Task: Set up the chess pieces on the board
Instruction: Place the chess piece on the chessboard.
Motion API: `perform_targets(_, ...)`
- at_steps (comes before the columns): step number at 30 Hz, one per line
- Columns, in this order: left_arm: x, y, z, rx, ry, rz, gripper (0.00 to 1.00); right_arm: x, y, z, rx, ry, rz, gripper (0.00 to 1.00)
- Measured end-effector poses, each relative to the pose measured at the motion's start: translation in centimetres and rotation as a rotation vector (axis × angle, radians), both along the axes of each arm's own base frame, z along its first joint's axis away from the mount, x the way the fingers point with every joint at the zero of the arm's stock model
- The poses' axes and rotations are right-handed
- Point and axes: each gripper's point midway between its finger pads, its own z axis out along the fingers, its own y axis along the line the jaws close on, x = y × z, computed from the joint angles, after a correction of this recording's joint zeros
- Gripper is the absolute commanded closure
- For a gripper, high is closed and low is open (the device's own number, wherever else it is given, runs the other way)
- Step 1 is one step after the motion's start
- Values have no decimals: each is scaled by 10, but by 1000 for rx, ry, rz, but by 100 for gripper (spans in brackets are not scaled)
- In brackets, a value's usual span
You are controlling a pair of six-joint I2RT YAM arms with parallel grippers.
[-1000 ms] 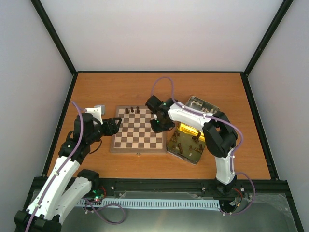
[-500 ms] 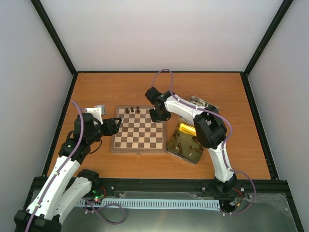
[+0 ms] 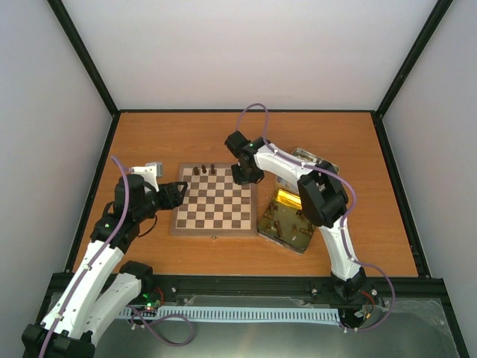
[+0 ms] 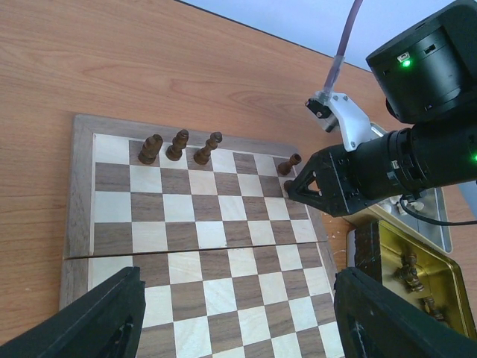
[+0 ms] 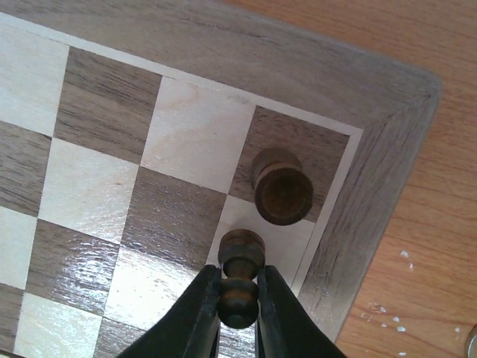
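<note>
The chessboard (image 3: 212, 209) lies mid-table; it also shows in the left wrist view (image 4: 194, 261) and the right wrist view (image 5: 97, 171). Three dark brown pieces (image 4: 179, 145) stand on its far row. My right gripper (image 5: 237, 313) is shut on a dark pawn (image 5: 240, 280), holding it on a light square beside the board's far right corner. Another dark piece (image 5: 282, 190) stands on the corner square next to it. In the top view the right gripper (image 3: 244, 177) is at that corner. My left gripper (image 3: 179, 195) is open and empty at the board's left edge.
A gold-lined metal tin (image 3: 287, 222) holding several dark pieces lies right of the board, with a silvery tin of light pieces behind it. The tin also shows in the left wrist view (image 4: 417, 276).
My right gripper moved from above the board's right side up to its far right corner with the pawn and lowered it to the square. The left arm has not moved.
</note>
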Motion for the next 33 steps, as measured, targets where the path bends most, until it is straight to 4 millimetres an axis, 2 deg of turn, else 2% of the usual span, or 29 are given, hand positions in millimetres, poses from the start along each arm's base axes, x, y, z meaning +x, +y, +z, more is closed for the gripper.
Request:
perform_targets(6, 0, 0, 0, 1, 0, 2, 29, -2, -1, -1, -1, 11, -1, 66)
perform_targets(12, 0, 0, -1, 2, 1, 2, 30, -5, 0, 7, 15, 14, 5, 64)
perform_targets(15, 1, 0, -2, 3, 6, 2, 29, -5, -1, 30, 49, -24, 0, 60)
perform_targets(20, 1, 0, -3, 4, 10, 2, 30, -8, -12, 79, 106, -129, -28, 61)
perform_targets(22, 1, 0, -3, 4, 11, 2, 30, -3, -10, 88, 123, -160, -38, 62)
perform_targets(24, 1, 0, -3, 4, 11, 2, 29, 2, -6, 84, 127, -167, -44, 62)
perform_targets(28, 1, 0, -3, 4, 11, 2, 30, 7, -2, 56, 94, -142, -62, 63)
perform_targets(33, 1, 0, -3, 4, 12, 2, 30, 7, -2, 30, 53, -112, -97, 71)
